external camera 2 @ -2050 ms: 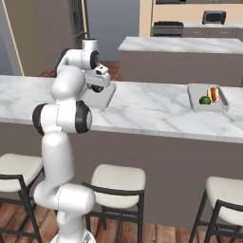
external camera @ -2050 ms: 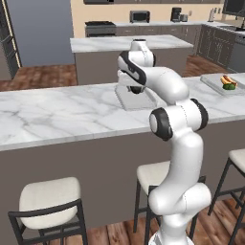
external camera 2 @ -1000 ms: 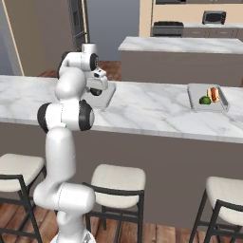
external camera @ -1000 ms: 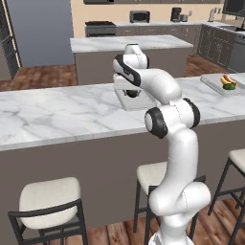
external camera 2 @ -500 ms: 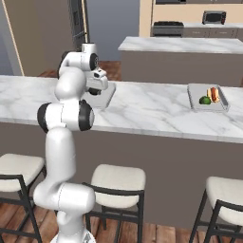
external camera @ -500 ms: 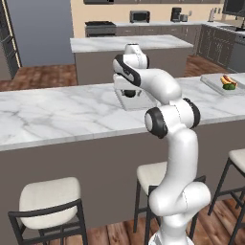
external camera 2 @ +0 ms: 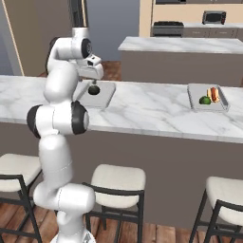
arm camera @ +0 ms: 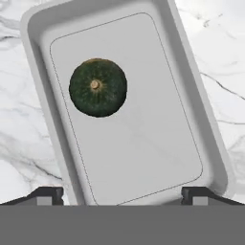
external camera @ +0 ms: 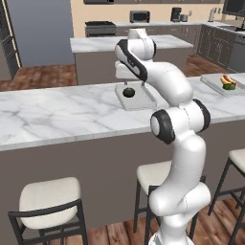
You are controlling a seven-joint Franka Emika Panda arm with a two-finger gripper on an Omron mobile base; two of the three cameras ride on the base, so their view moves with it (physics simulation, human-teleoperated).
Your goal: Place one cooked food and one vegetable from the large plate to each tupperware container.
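**Squash let go into the nearer container**

The gripper (arm camera: 123, 195) now stands wide apart, its two dark fingertips (arm camera: 46, 193) spread to either side of the tray's short end, where a second ago the jaws were much closer together. Nothing is between them. The dark green squash (arm camera: 98, 87) lies free on the floor of the nearer tupperware container (arm camera: 211, 143), towards one end and apart from the rim, stem scar up. I take this as the vegetable just delivered, so this container has half of what it needs and a cooked food is yet to come.

Reading the marble counter (external camera: 57, 115) from left to right in the left base view: first this container with its squash, the white arm reaching over it, then well apart at the far right end the second container (external camera: 210, 82).

The count as I see it:
- containers: two
- in the nearer one: one squash, nothing else
- in the farther one: one small green vegetable (external camera 2: 205, 100) and one hot dog (external camera 2: 213, 94), lying side by side

By my judgement the farther container is already complete, and the next trip should fetch a cooked item for the nearer one
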